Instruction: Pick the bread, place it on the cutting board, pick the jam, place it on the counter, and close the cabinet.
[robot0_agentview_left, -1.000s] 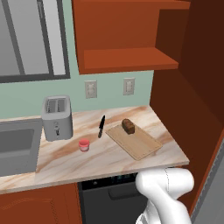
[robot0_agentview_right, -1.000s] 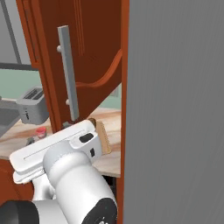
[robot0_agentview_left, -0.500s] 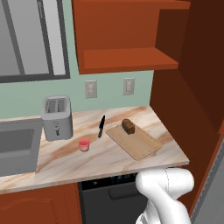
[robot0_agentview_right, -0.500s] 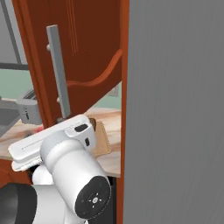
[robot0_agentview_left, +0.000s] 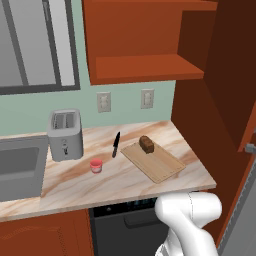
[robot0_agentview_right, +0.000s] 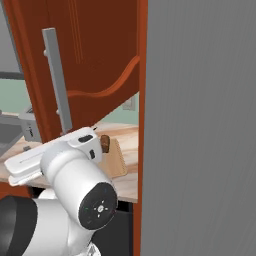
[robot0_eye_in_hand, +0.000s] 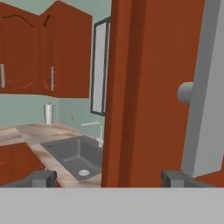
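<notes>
Meanwhile the reddish-brown wooden cabinet door (robot0_agentview_right: 95, 60) with its long grey handle (robot0_agentview_right: 57, 82) had swung a little further across the right base view than half a second before, so the closing step looked under way. The two-finger gripper (robot0_eye_in_hand: 107, 178) held its dark tips wide apart and empty, right against that door. The dark brown bread (robot0_agentview_left: 146, 144) sat on the light tan cutting board (robot0_agentview_left: 160, 165); left of the board, the pink-red jam (robot0_agentview_left: 96, 165) stood on the beige marble counter (robot0_agentview_left: 115, 185)

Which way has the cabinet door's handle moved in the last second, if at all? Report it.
Yes. In the right base view the grey handle has shifted left, away from the grey panel at right.
</notes>
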